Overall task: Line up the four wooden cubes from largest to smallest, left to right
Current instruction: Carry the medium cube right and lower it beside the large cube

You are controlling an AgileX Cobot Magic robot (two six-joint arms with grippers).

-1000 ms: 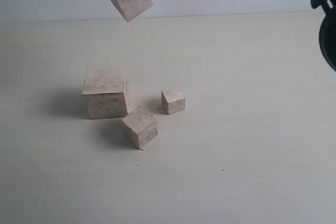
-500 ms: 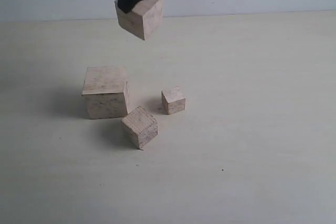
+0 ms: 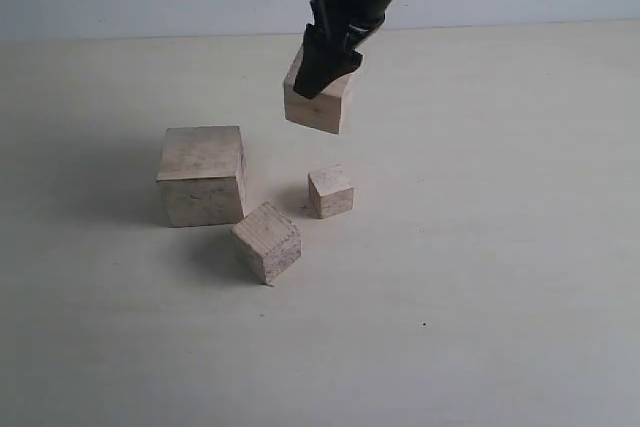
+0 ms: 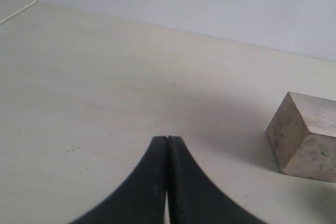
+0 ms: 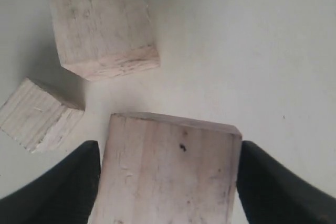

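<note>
Soft, even light; faint leftward shadows

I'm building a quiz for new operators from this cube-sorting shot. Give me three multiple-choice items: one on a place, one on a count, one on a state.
1. In the exterior view, where does the smallest cube sit relative to the largest cube?
A) left of it
B) right of it
C) on top of it

2. How many cubes rest on the table?
A) three
B) four
C) two

3. The left hand is:
A) wide open
B) shut on a cube
C) shut and empty

Answers:
1 B, it stands apart to the right.
2 A, the fourth cube hangs in the right hand, off the table.
3 C, its fingers meet with nothing between them.
</note>
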